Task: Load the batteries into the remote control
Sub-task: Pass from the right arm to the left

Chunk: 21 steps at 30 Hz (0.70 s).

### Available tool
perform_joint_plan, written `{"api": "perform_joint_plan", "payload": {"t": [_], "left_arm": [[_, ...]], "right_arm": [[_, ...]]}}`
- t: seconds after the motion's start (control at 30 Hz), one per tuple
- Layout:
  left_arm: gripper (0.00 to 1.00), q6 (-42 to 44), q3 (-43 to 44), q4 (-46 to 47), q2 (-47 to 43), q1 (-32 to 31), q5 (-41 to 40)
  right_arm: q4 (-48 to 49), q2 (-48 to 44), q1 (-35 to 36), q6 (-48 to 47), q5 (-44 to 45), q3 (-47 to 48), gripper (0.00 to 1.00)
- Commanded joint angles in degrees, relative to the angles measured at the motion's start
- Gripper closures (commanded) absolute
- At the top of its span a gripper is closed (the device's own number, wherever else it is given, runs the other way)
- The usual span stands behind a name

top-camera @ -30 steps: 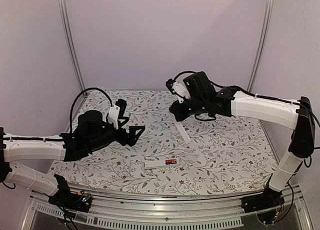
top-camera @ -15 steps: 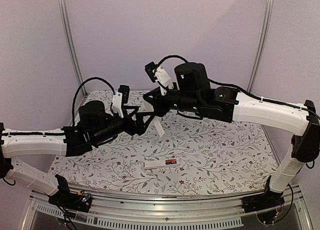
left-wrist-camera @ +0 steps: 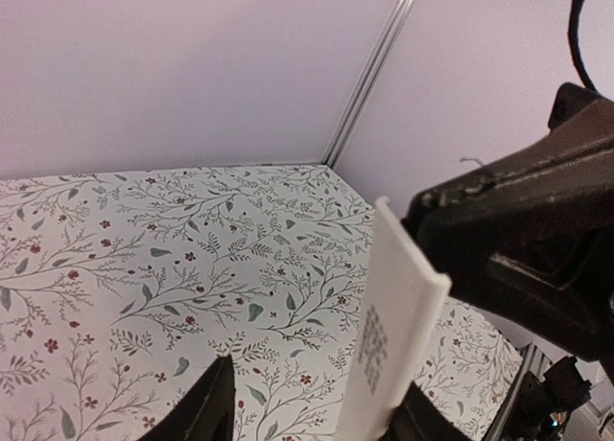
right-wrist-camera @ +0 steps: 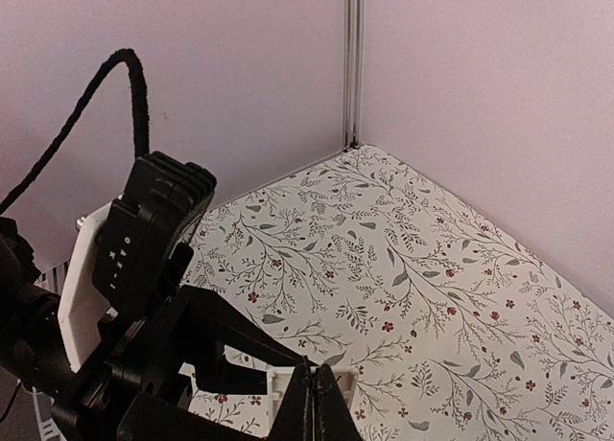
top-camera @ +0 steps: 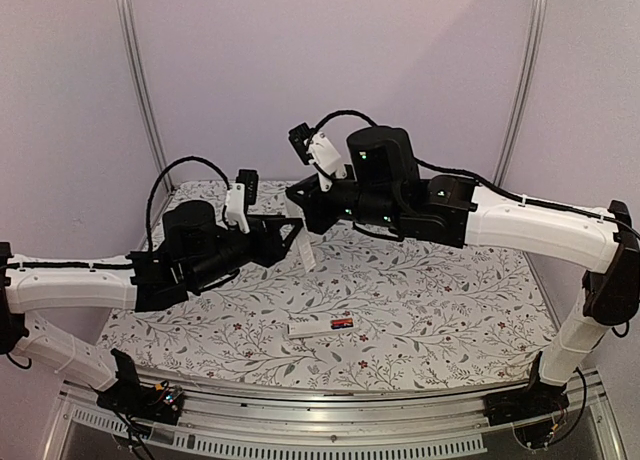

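Observation:
A slim white bar lies on the floral tabletop near the front. The red-orange and black batteries (top-camera: 343, 323) sit at its right end. Above the table's back left, my right gripper (top-camera: 303, 212) (right-wrist-camera: 309, 395) is shut on the top of the remote control, a thin white panel (top-camera: 305, 252) (left-wrist-camera: 393, 307) (right-wrist-camera: 338, 379) with a grey dotted patch. My left gripper (top-camera: 290, 236) (left-wrist-camera: 315, 395) is open round the panel's lower end. The panel rests against the right finger (left-wrist-camera: 427, 420), and a gap separates it from the left finger (left-wrist-camera: 206, 407).
Lilac walls with metal corner posts (top-camera: 140, 90) (top-camera: 522, 80) close the back and sides. A metal rail (top-camera: 320, 420) runs along the near edge by both arm bases. The left arm's black wrist (right-wrist-camera: 144, 240) sits close in front of the right wrist camera.
The right gripper carried the white panel up and left from mid-table. The left gripper rose to meet it, and its jaws have narrowed round the panel's lower end.

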Motion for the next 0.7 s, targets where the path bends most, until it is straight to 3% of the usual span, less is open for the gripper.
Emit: {"api": "perform_joint_plan", "payload": {"t": [0.0, 0.27, 0.33, 0.5, 0.57, 0.67], "left_arm": [[0.61, -0.66, 1.26, 0.97, 0.72, -0.66, -0.41], [0.95, -0.14, 0.63, 2.28, 0.54, -0.66, 0.96], [1.00, 0.77, 0.13, 2.77, -0.24, -0.66, 1.10], [1.00, 4.60, -1.01, 3.40, -1.92, -0.66, 0.53], [1.00, 6.11, -1.16, 3.81, -2.66, -0.61, 1.31], [1.00, 10.45, -1.92, 5.69, -5.11, -0.64, 5.99]], "right_arm": [[0.17, 0.58, 0.39, -0.15, 0.48, 1.25, 1.00], [0.21, 0.51, 0.39, -1.32, -1.98, 0.87, 1.00], [-0.05, -0.28, 0.37, -2.07, -3.95, 0.52, 0.89], [-0.16, -4.31, -0.81, -6.33, -8.79, -2.72, 0.76], [-0.31, -6.77, -2.06, -8.33, -14.20, -5.04, 0.65], [-0.16, -11.72, -4.86, -13.08, -24.27, -10.68, 0.41]]}}
